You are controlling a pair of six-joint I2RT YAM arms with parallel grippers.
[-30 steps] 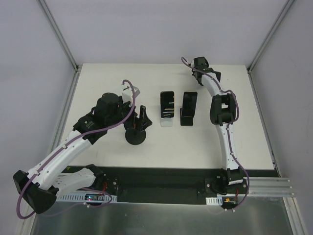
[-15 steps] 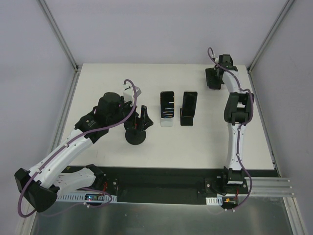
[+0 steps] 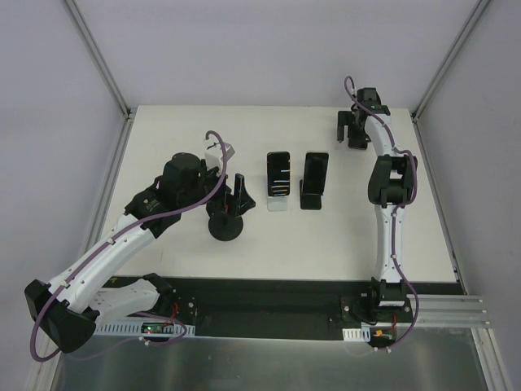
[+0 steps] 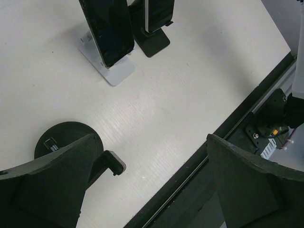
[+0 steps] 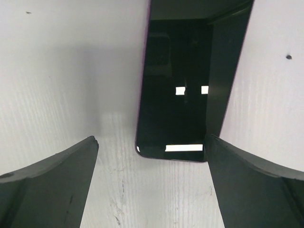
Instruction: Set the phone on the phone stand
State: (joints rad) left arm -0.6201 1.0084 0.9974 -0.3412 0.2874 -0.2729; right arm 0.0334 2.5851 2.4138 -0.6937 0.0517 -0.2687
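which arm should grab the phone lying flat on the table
Right: the right gripper is open over the flat phone, a finger either side. The left gripper sits far off by the empty round stand.

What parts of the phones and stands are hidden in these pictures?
1. Top view: the flat phone hides under the right gripper.
2. Right wrist view: the top edge cuts off that phone's far end.
3. Left wrist view: the top edge cuts off both standing phones; a finger covers part of the round stand.
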